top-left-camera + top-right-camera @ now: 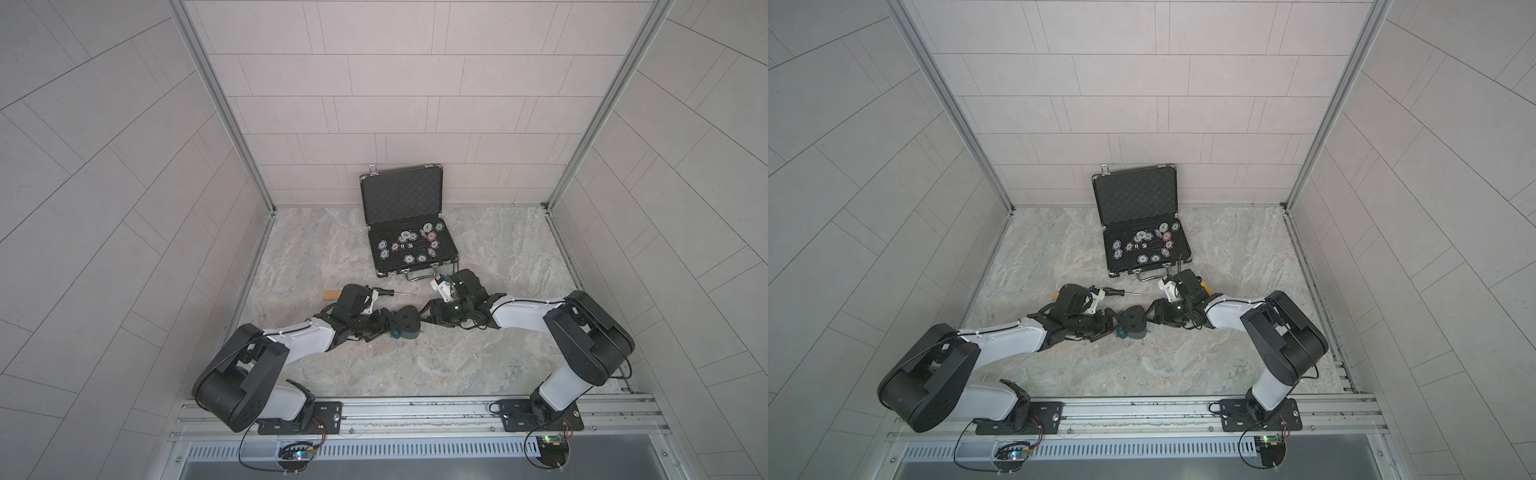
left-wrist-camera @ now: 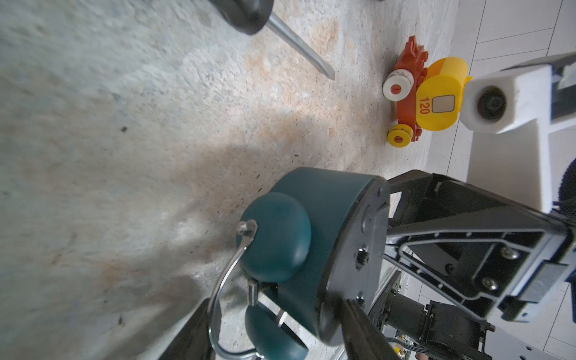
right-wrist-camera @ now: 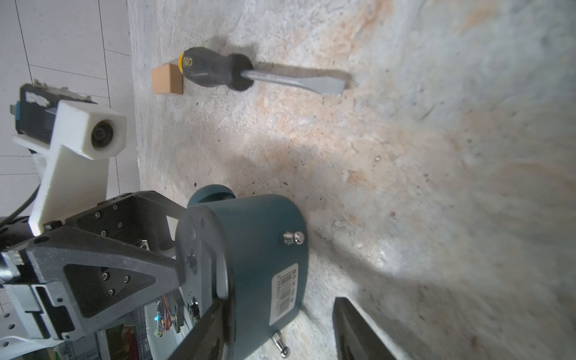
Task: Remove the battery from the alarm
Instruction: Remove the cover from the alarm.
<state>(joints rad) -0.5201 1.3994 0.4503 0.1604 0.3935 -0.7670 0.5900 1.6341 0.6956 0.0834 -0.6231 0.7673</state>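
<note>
In both top views the alarm (image 1: 409, 321) (image 1: 1133, 318) lies back up on the table (image 1: 374, 365), between the left gripper (image 1: 388, 327) and right gripper (image 1: 426, 319)

Left wrist view: left fingers (image 2: 358, 324) clamp the alarm's bell end, one on its back

Right wrist view: right fingers (image 3: 358, 330) stand apart, straddling its foot end; the screwdriver (image 3: 215, 67) lies well apart from it on the table

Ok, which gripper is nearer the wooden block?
Left. The left gripper grips the alarm on the side towards the wooden block; the right gripper is at the alarm's opposite side, farther off.
</note>
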